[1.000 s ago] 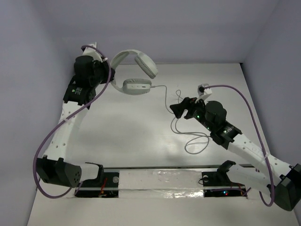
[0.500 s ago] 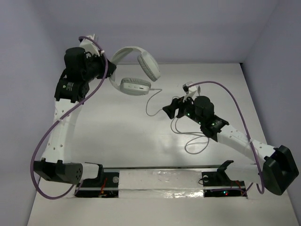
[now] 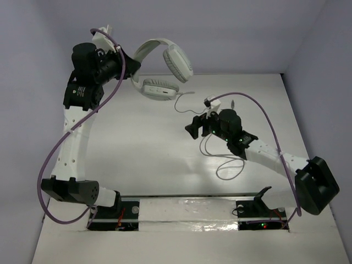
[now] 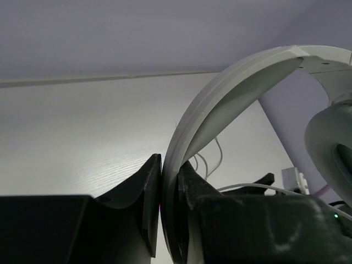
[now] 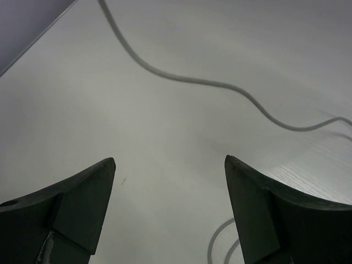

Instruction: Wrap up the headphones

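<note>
The white headphones (image 3: 165, 69) hang in the air at the back left. My left gripper (image 3: 127, 66) is shut on their curved headband (image 4: 220, 104), with the two earcups hanging free to its right. The thin whitish cable (image 3: 204, 148) runs from the lower earcup down to the table and lies in loops in the middle right. My right gripper (image 3: 193, 127) is open and empty, low over the table beside the cable; a stretch of cable (image 5: 220, 85) lies ahead of its fingertips (image 5: 104, 170).
The right arm (image 3: 264, 157) stretches from the right corner across the cable loops. The back wall stands close behind the headphones. Two black mounts (image 3: 258, 206) sit on the front rail.
My left gripper has lifted the headphones higher and tilted them back. The cable still lies in loops on the table. My right gripper has moved left.
</note>
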`<state>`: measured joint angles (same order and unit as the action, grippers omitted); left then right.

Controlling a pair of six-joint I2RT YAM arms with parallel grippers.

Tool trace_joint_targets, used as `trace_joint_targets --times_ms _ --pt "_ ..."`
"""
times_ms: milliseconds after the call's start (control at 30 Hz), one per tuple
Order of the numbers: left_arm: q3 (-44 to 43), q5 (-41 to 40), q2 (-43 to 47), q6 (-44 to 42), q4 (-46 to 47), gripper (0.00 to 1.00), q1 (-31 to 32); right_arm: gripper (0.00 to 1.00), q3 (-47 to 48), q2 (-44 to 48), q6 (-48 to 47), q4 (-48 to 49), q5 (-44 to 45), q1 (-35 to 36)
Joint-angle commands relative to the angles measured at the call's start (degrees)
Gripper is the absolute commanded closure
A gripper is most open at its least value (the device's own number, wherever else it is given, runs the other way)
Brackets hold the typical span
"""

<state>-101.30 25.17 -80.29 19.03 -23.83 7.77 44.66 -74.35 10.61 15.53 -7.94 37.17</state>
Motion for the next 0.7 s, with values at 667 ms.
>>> trace_joint_targets --times_ms 667 --pt "-7.25 12.27 2.77 9.27 7.57 1.0 -1.88 0.29 10.53 -27.77 -0.69 20.77 5.85 -5.79"
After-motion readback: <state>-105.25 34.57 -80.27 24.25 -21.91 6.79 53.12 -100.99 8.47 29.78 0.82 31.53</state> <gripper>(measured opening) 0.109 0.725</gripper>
